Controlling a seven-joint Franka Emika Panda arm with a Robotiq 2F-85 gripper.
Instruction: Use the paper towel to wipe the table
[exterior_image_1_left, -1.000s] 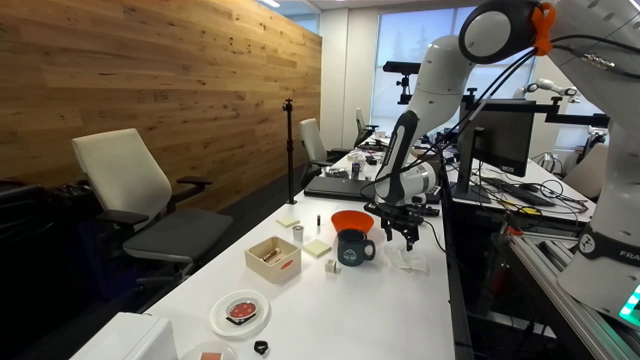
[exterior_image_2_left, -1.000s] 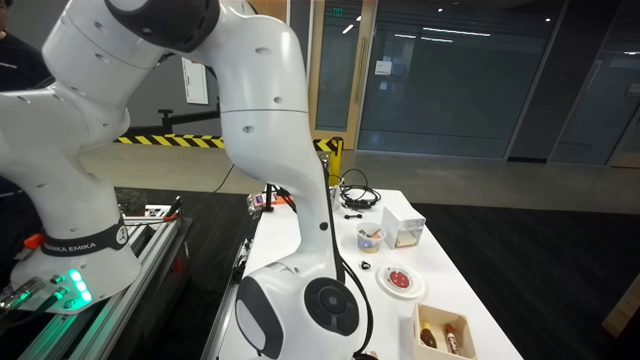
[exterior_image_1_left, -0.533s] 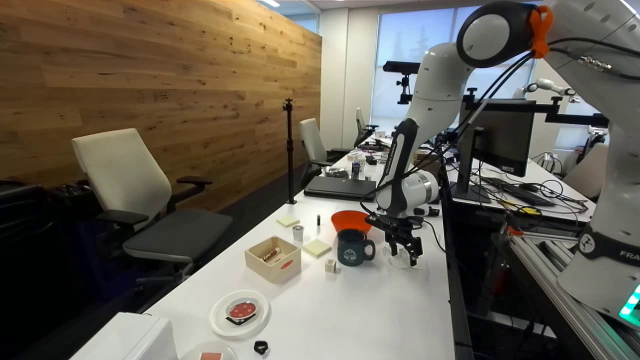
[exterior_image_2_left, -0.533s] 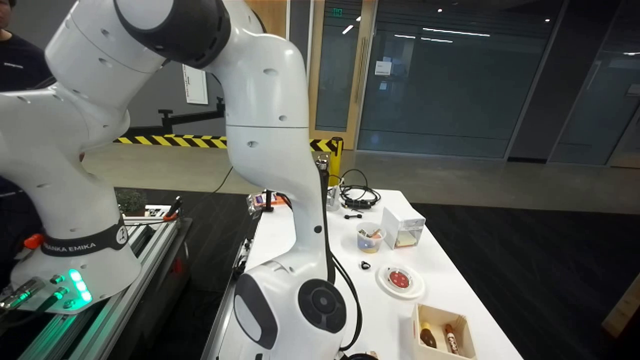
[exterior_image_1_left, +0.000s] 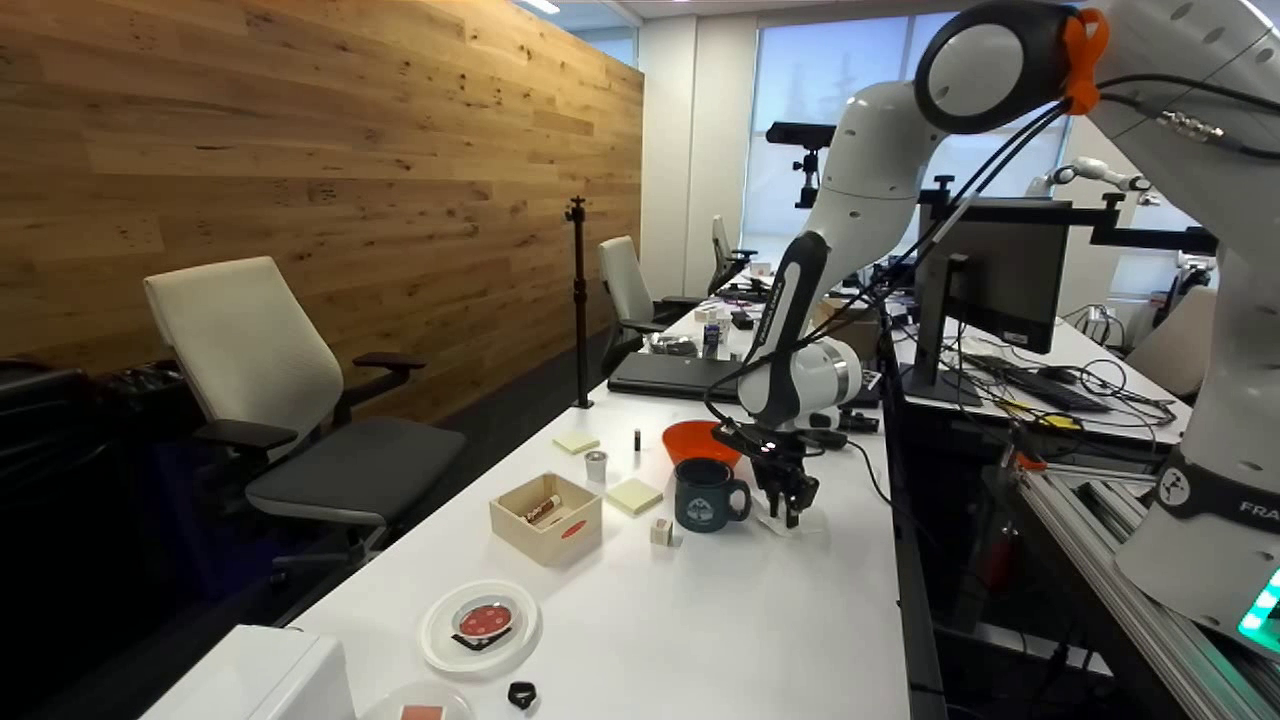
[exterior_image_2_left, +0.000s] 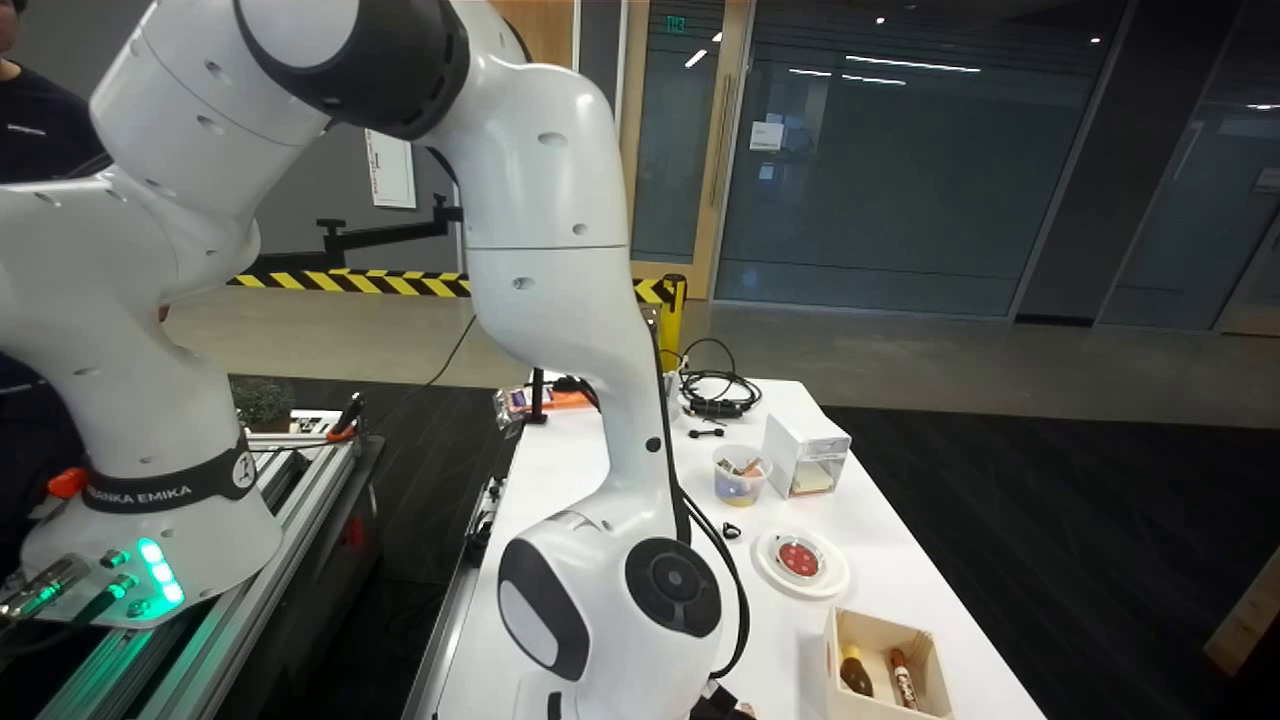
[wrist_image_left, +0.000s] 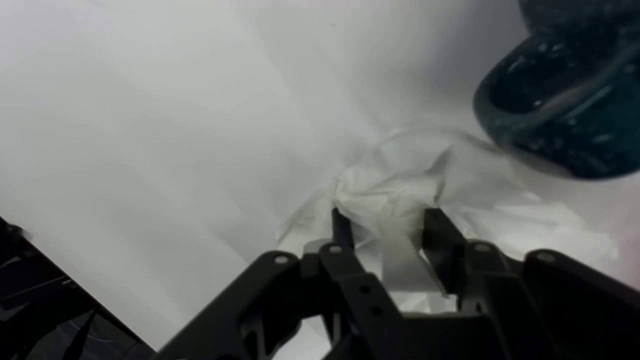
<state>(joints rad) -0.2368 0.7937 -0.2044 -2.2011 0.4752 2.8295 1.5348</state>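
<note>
The paper towel (wrist_image_left: 400, 185), white and crumpled, lies on the white table (wrist_image_left: 150, 125) beside the dark teal mug (wrist_image_left: 590, 110). My gripper (wrist_image_left: 387, 225) is down at the towel, its fingers still apart, with folds of the sheet bunched up between them. In an exterior view, the gripper (exterior_image_1_left: 784, 505) points down just right of the mug, and the paper towel (exterior_image_1_left: 812, 525) shows partly behind and around the fingertips. The table (exterior_image_1_left: 700, 620) stretches toward the viewer. In an exterior view (exterior_image_2_left: 650, 620) the towel and most of the gripper are out of the frame, below its bottom edge.
The mug (exterior_image_1_left: 703, 500) stands close to the gripper, an orange bowl (exterior_image_1_left: 695, 440) just behind it. A small cube (exterior_image_1_left: 661, 532), yellow sticky notes (exterior_image_1_left: 634, 496) and a tan box (exterior_image_1_left: 545, 535) lie left of it. A white plate (exterior_image_1_left: 440, 640) sits nearer the viewer.
My gripper has come down onto the paper towel and then shifted toward the mug. Its fingers have drawn closer together, and the towel has bunched up and slid a little toward the mug.
</note>
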